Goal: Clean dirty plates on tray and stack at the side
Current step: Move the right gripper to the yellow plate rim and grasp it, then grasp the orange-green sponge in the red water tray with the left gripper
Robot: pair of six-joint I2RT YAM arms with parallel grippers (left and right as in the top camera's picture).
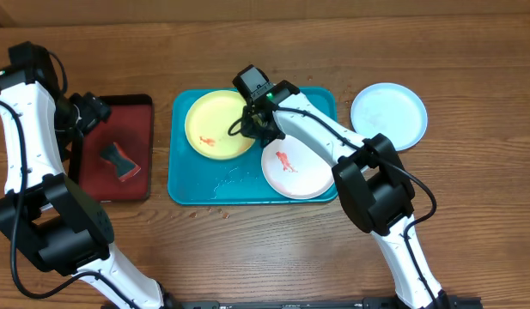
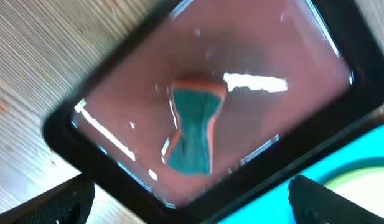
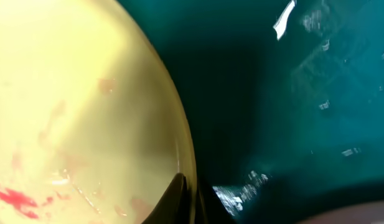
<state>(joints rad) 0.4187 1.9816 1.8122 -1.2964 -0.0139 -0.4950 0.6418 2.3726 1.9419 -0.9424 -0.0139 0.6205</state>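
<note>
As the yellow-green plate (image 1: 215, 124) lies in the left half of the tray (image 1: 183, 184) | right gripper (image 1: 254, 120) at its right rim, clamped or not cannot be told | plate seems light, stiff, slippery: take the rim | left gripper (image 1: 91, 113) spread wide above the sponge (image 2: 193, 127).

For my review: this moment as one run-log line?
left gripper open over sponge | right gripper at yellow-green plate rim, grip unclear | white plate on tray | light blue plate off tray

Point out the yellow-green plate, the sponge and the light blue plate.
yellow-green plate (image 1: 215, 120), overhead view, bare centre.
sponge (image 2: 193, 127), left wrist view, narrow waist.
light blue plate (image 1: 388, 115), overhead view, centre.
</note>
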